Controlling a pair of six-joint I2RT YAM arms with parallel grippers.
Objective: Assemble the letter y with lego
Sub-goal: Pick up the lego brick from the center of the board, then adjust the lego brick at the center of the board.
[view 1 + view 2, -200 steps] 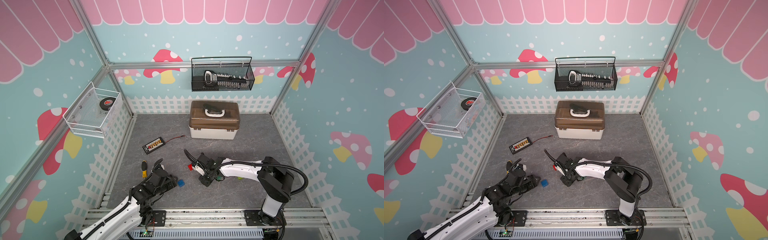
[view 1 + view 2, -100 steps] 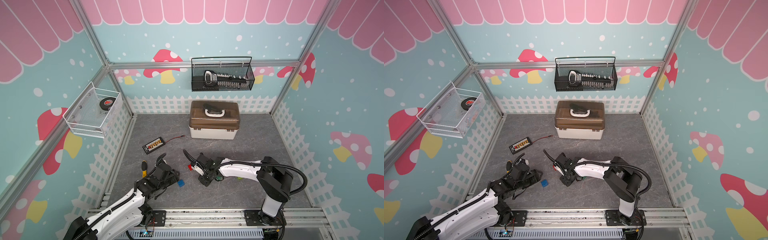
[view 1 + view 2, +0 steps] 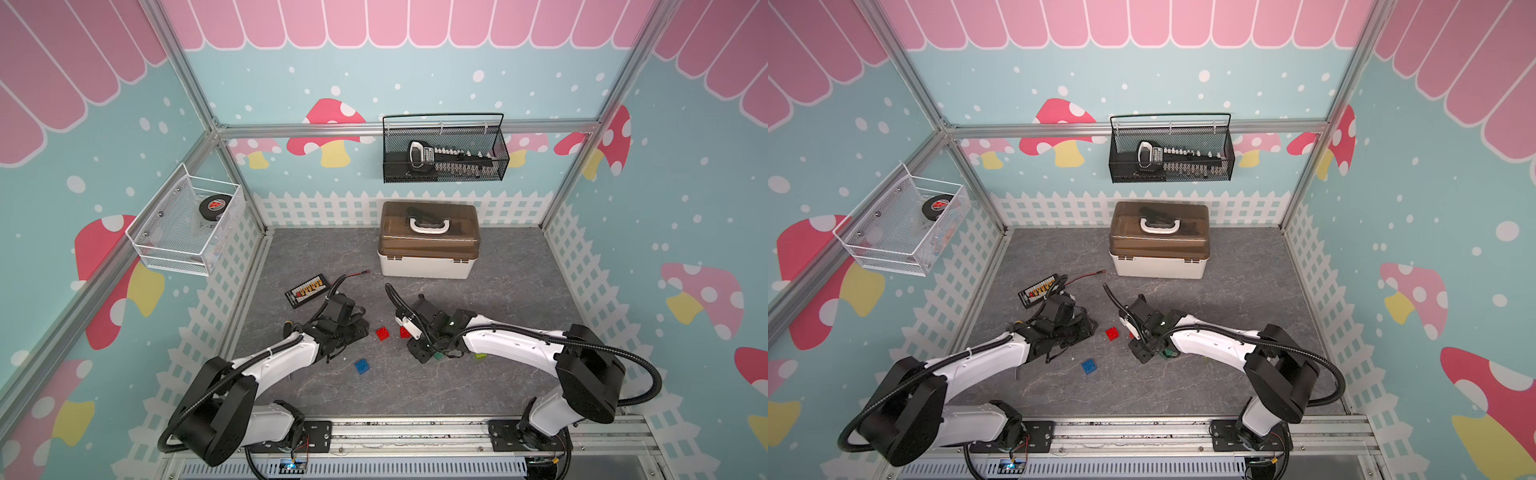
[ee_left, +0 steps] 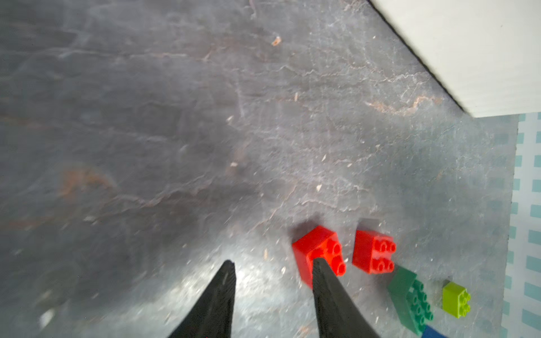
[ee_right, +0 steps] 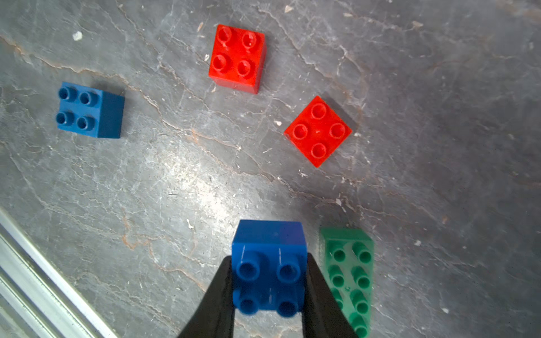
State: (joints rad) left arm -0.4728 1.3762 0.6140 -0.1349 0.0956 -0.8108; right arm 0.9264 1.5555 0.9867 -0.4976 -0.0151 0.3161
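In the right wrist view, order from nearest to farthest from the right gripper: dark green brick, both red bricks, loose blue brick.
Right gripper, shut on a blue brick:
1. Dark green brick, beside the held brick.
2. Red brick turned cornerwise, ahead.
3. Second red brick, farther ahead.
4. Loose blue brick, toward the metal rail.

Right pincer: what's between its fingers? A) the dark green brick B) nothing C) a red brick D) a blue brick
D: in the right wrist view the right pincer has a finger pressed against each side of a blue brick, while the dark green brick lies free beside it.
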